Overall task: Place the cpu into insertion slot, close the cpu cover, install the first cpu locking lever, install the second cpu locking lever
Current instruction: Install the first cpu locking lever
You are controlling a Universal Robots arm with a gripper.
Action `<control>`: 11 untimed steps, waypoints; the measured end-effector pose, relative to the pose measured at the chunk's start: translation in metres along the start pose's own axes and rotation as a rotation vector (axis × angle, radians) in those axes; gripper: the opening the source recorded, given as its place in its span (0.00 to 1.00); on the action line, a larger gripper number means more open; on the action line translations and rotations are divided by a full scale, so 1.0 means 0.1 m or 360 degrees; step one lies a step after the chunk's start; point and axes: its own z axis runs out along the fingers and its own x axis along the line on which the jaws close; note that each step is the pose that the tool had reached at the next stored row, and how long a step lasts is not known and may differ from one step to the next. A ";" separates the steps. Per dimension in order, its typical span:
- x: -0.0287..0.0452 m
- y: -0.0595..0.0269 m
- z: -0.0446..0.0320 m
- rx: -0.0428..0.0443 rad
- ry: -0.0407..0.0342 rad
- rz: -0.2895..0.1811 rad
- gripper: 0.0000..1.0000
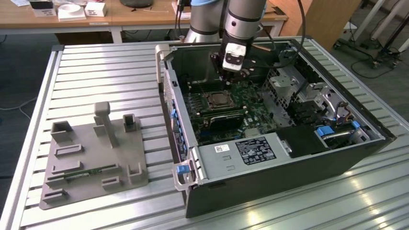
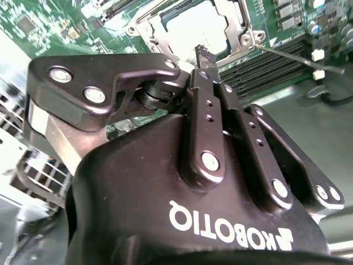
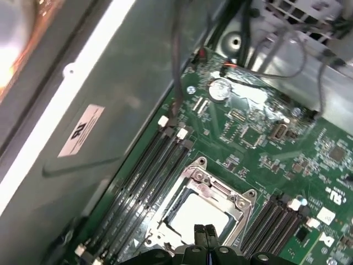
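slatted metal surface [image 1: 96, 67] carries an open computer case [image 1: 268, 182] along its edge at the exterior view's right, with a grey fixture tray [image 1: 96, 158] near the opposite edge. the arm [image 1: 243, 19] reaches down into the case over the green board [image 3: 259, 132]. jaws are clenched tip to tip with nothing between them, hovering just above the insertion slot [image 1: 208, 97], not touching it as far as i can tell. the slot sits mid-board, between the rows of long black memory slots [image 3: 140, 171]. the cpu cover [image 3: 205, 178] looks laid flat on the slot, and the cpu [image 2: 193, 25] is seated inside, its pale top showing through the cut-out. a thin wire lever [image 2: 287, 55] juts out past the slot's edge, looks unlatched. risks: the lever is thin and springy, so the closed tips could slide off it and hit the cpu top or the cover frame, scratching them. a push that is off-line could rake the memory slots beside the socket. if the lever springs back, the cover could lift. pressing down while the cover is not fully flat could load the cpu unevenly. which lever this is, cannot tell.
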 end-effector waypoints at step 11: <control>0.000 0.000 0.007 0.0006 0.0000 -0.0285 0.10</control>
